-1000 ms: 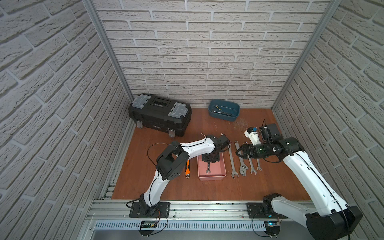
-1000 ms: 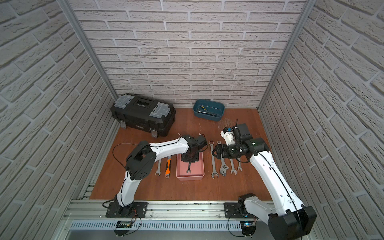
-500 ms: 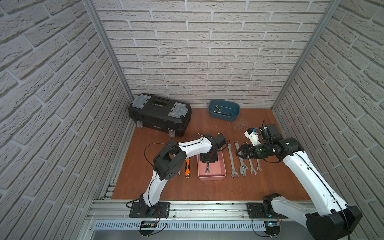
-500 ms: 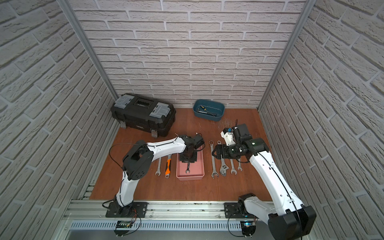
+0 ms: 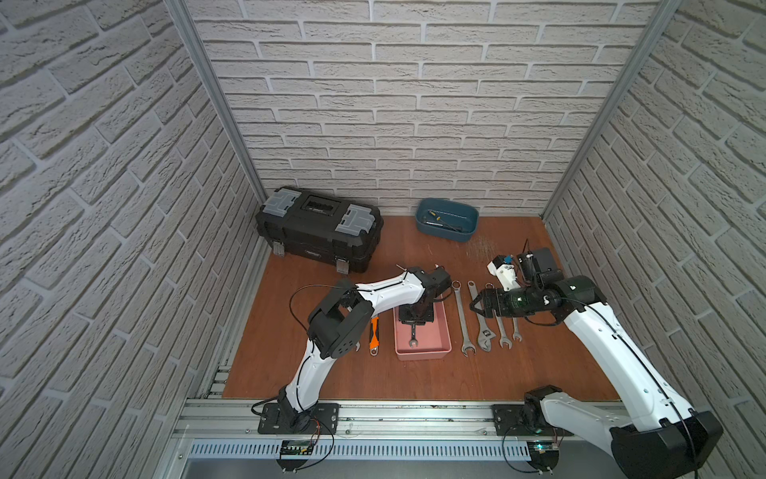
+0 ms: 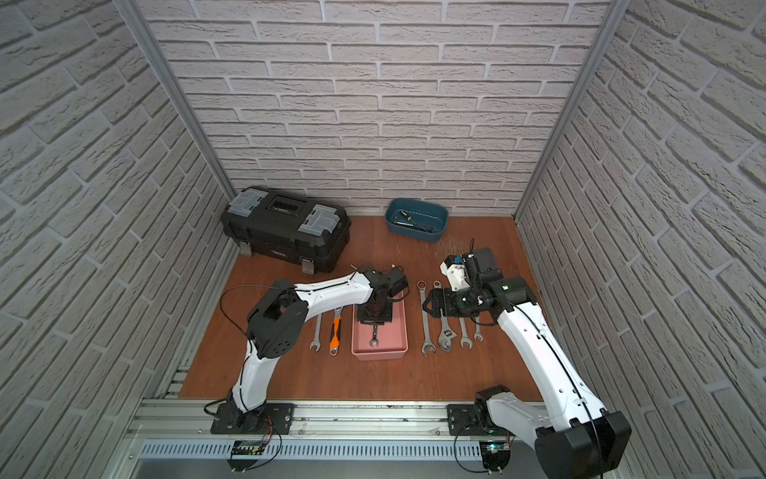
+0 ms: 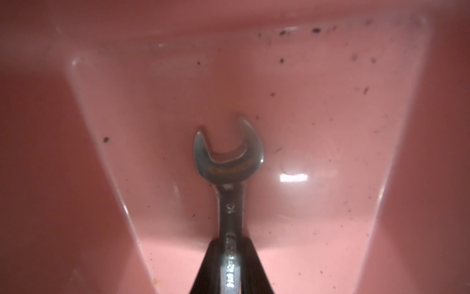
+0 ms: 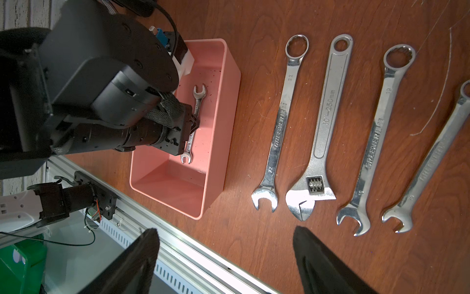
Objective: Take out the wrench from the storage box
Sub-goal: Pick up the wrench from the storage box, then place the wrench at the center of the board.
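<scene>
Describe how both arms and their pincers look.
The left arm and right arm have white shells, bulky black joint housings and thin black cables looping outside. The left pincer and right pincer are black, with tapered fingers.

Likely robot lab test cell: brick-pattern panel walls (image 5: 414, 124), aluminium rail (image 5: 414, 416), laid-out wrenches (image 5: 463, 319), black toolbox (image 5: 317, 232)
</scene>
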Motion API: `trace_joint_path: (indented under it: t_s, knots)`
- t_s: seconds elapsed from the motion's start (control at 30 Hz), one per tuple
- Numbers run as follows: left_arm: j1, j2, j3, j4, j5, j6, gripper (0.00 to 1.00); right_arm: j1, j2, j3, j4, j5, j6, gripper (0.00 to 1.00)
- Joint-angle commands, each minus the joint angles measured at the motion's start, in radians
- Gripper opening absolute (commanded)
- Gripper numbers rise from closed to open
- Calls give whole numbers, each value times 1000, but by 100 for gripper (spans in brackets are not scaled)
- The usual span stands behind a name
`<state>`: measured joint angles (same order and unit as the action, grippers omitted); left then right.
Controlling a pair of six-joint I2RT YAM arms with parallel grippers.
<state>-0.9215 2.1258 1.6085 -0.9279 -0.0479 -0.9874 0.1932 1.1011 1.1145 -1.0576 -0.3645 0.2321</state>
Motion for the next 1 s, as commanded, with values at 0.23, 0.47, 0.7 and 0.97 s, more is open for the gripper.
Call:
trace_joint_path:
  t_s: [0.23,0.47,0.7,0.97]
  knots:
    - [-4,5,91,-125,-28,7,10,-8,-14,-22,51,-16,27,87]
    - [-1,-61,155,-202,-50,23,10,-8,-24,-11,53,-4,33,87]
    - [8,-145,187,-292,-69,36,11,-9,-37,-13,59,-12,42,87]
    - [46,-282,173,-383,-110,70,11,-8,-27,-30,88,-34,56,87]
